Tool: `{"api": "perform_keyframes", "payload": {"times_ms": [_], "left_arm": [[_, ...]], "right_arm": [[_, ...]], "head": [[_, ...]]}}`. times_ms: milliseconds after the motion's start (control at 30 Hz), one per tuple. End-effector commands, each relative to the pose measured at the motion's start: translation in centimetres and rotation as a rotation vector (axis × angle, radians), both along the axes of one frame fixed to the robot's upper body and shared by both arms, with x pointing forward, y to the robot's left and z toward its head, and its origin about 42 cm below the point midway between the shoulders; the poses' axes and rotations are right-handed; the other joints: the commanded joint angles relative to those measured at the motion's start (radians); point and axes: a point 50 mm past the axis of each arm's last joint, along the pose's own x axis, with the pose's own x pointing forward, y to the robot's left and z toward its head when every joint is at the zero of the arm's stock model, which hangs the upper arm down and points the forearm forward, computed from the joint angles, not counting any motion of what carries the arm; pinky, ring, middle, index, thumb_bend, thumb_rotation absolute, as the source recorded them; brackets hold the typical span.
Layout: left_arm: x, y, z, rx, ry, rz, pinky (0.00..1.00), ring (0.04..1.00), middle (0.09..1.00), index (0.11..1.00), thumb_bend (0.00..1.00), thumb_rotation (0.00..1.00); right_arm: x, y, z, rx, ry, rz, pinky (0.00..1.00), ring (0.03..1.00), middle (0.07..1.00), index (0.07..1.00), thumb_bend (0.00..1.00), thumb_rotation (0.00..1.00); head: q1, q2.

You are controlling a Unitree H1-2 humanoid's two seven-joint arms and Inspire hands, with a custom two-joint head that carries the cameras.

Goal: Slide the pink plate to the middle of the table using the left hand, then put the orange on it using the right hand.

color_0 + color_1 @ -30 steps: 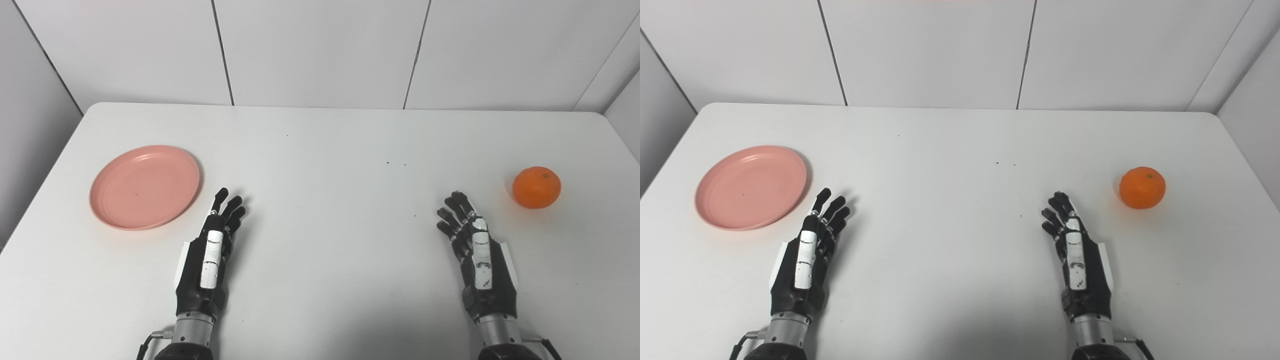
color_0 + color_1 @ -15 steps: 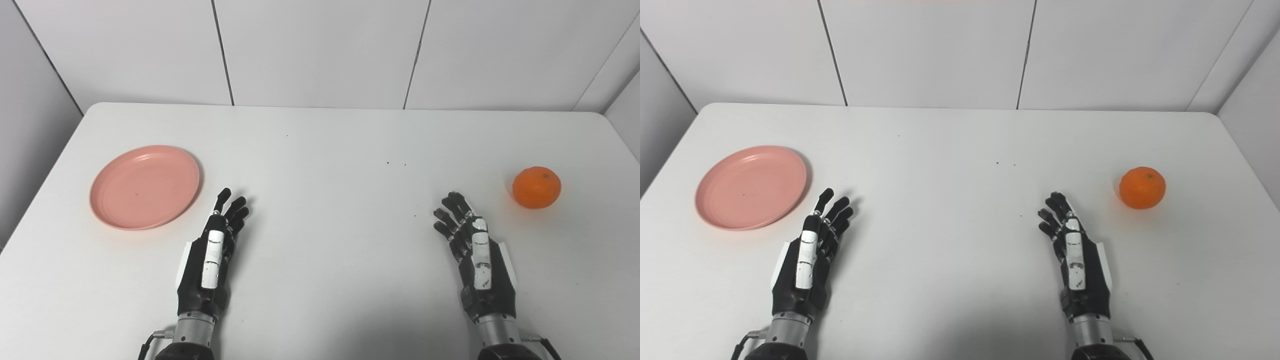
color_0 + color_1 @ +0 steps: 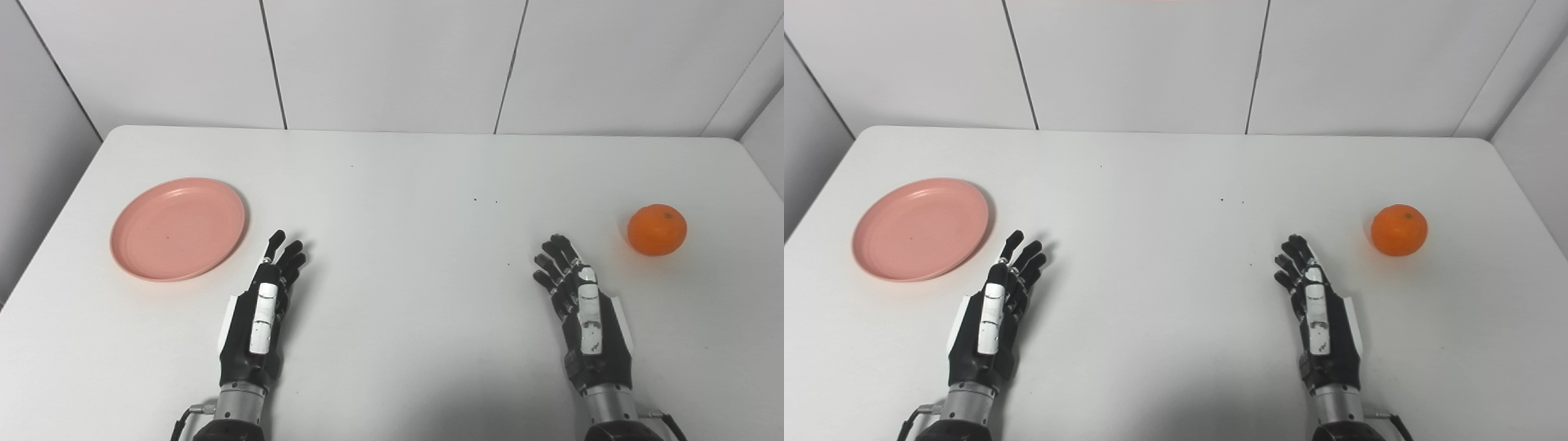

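Now pink plate [image 3: 177, 228] sits flat near left edge of white tabletop [image 3: 398, 184], nothing on it. Orange [image 3: 657, 229] sits near right edge, far from plate. Left hand [image 3: 260, 306] near front edge, just beside plate, not touching; fingers [image 3: 288, 257] spread, holding nothing. Right hand [image 3: 585, 306] near front edge too, close to orange, not touching; fingers spread, holding nothing. Few tiny dark specks [image 3: 484, 200] near tabletop middle.

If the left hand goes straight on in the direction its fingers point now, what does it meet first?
Nothing, it seems. The left hand points up the table, slightly rightward, so the pink plate stays off to its left. The way looks free up to the far edge.
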Motion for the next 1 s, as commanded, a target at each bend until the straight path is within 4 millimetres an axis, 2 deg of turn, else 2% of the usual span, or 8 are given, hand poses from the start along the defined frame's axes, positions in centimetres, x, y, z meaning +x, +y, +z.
{"api": "perform_keyframes", "payload": {"times_ms": [0, 100, 200, 267, 333, 367, 600, 967], "left_arm": [[-3.1, 0.7, -2.1, 0.034, 0.077, 0.021, 0.96, 0.910, 0.910, 0.929, 0.69, 0.92], [-3.1, -0.1, -2.5, 0.029, 0.081, 0.029, 0.95, 0.903, 0.905, 0.924, 0.69, 0.92], [-3.1, -0.7, -2.8, 0.027, 0.082, 0.035, 0.93, 0.894, 0.897, 0.916, 0.68, 0.91], [-3.0, -1.2, -3.1, 0.029, 0.086, 0.036, 0.92, 0.894, 0.896, 0.915, 0.68, 0.92], [-3.0, -1.4, -3.2, 0.032, 0.087, 0.036, 0.92, 0.894, 0.895, 0.915, 0.67, 0.91], [-3.0, -1.6, -3.4, 0.034, 0.087, 0.036, 0.92, 0.894, 0.895, 0.916, 0.67, 0.91], [-2.8, -2.3, -4.1, 0.064, 0.081, 0.039, 0.89, 0.883, 0.886, 0.912, 0.71, 0.89], [-2.5, -2.9, -4.7, 0.072, 0.082, 0.033, 0.86, 0.878, 0.881, 0.907, 0.68, 0.88]], "right_arm": [[-0.1, -1.0, -0.3, -0.004, -0.016, -0.002, 0.89, 0.895, 0.911, 0.899, 0.83, 1.00], [-0.2, -1.8, -0.8, -0.006, -0.014, 0.000, 0.89, 0.893, 0.910, 0.901, 0.82, 1.00], [-0.2, -2.2, -1.3, -0.009, -0.010, -0.001, 0.88, 0.891, 0.906, 0.901, 0.82, 1.00], [-0.2, -2.7, -1.7, -0.015, -0.010, 0.004, 0.89, 0.895, 0.911, 0.906, 0.83, 1.00], [-0.2, -2.9, -2.0, -0.013, -0.010, 0.008, 0.90, 0.901, 0.913, 0.907, 0.83, 1.00], [-0.2, -3.0, -2.2, -0.009, -0.009, 0.009, 0.91, 0.902, 0.913, 0.907, 0.83, 1.00], [0.0, -3.6, -3.2, 0.007, -0.006, 0.015, 0.91, 0.907, 0.918, 0.913, 0.83, 1.00], [0.3, -4.1, -4.0, 0.018, -0.007, 0.020, 0.93, 0.916, 0.927, 0.927, 0.79, 1.00]], "head": [[0.026, -0.019], [0.065, -0.054], [0.079, -0.071], [0.100, -0.100], [0.101, -0.103], [0.111, -0.119], [0.131, -0.167], [0.153, -0.203]]}}
